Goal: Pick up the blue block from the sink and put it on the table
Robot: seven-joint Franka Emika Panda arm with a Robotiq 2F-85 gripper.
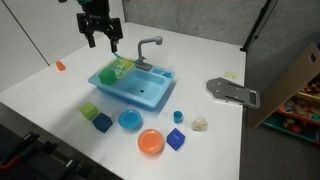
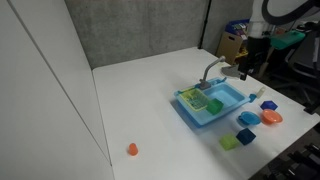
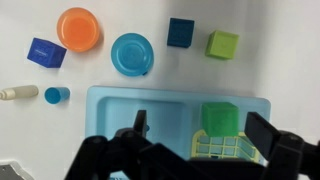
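The dark blue block [image 1: 176, 139] sits on the white table [image 1: 60, 100] in front of the sink, next to the orange bowl [image 1: 150, 141]; in the wrist view [image 3: 46, 52] it lies at the upper left. The light blue sink [image 1: 140, 92] with a grey faucet [image 1: 148, 48] holds a green block [image 3: 220, 118] on a yellow rack [image 3: 225, 150]. No blue block shows inside the sink. My gripper [image 1: 100, 38] hangs open and empty above the sink's rack end, its fingers [image 3: 203, 135] either side of the green block, well above it.
On the table in front of the sink stand a green cube [image 1: 90, 111], a teal cube [image 1: 102, 122], a round blue bowl [image 1: 130, 120], a tiny blue cylinder [image 1: 178, 117] and a beige object [image 1: 200, 124]. A grey object [image 1: 232, 92] lies near the table edge. A small orange thing [image 1: 60, 66] sits far off.
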